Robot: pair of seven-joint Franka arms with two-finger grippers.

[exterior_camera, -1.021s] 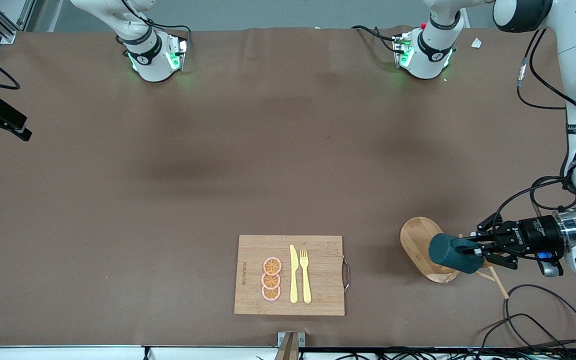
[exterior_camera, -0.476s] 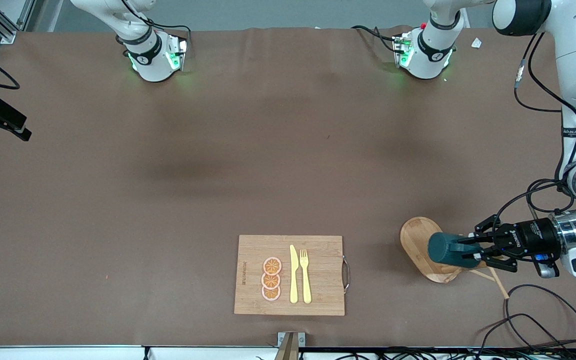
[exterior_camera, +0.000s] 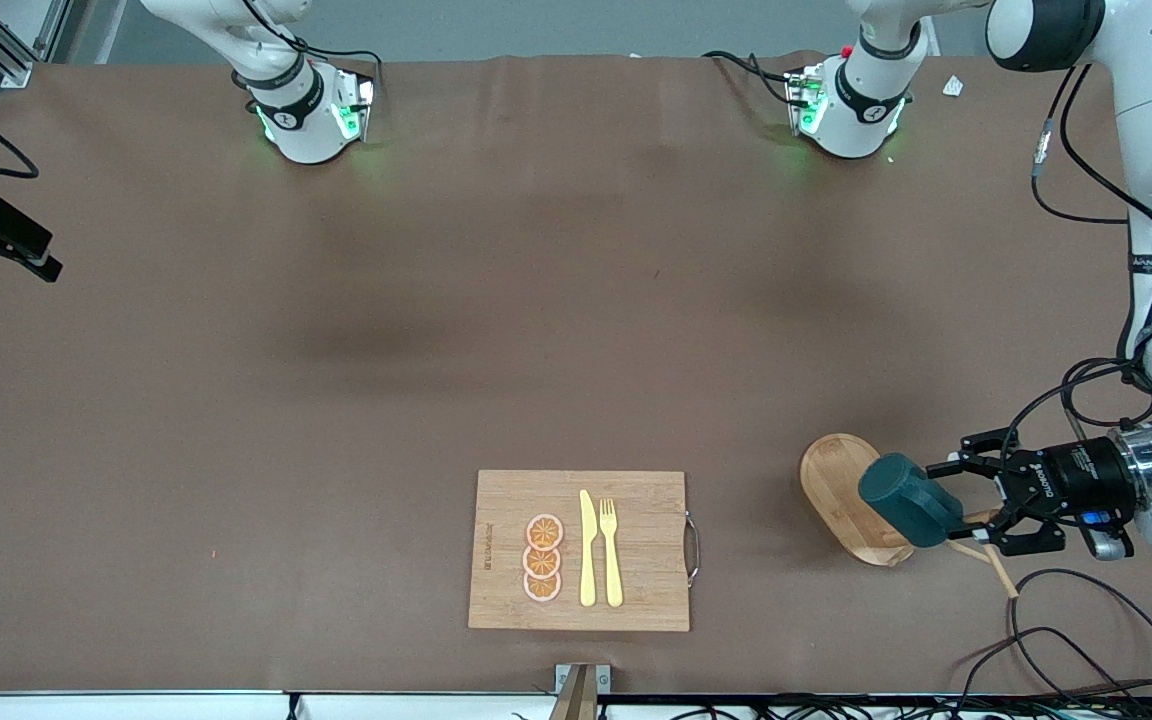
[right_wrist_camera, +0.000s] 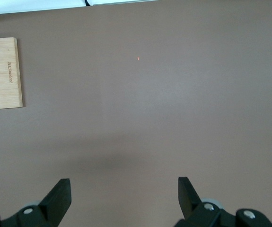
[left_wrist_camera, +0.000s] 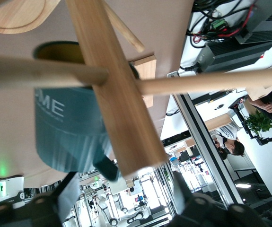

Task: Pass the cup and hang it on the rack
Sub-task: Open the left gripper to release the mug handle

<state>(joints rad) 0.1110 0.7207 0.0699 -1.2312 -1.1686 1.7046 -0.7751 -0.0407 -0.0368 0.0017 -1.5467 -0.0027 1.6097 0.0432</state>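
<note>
Covering the whole table (exterior_camera: 436,330) is a plain brown mat, with a bamboo cutting board (exterior_camera: 636,590) near the front edge carrying orange slices (exterior_camera: 543,558), a yellow knife (exterior_camera: 587,548) and fork (exterior_camera: 611,550). Toward the left arm's end, the cup (exterior_camera: 909,499) hangs on the rack (exterior_camera: 841,480); the left gripper (exterior_camera: 976,505) stands spread wide beside it, gripping nothing. The right gripper (right_wrist_camera: 124,196), fingers apart and empty, waits above bare mat.

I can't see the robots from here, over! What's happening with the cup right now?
Left pincer open beside the rack. Cup hanging on a rack peg, let go. Right pincer open, waiting over bare table. Nothing in the way.
</note>
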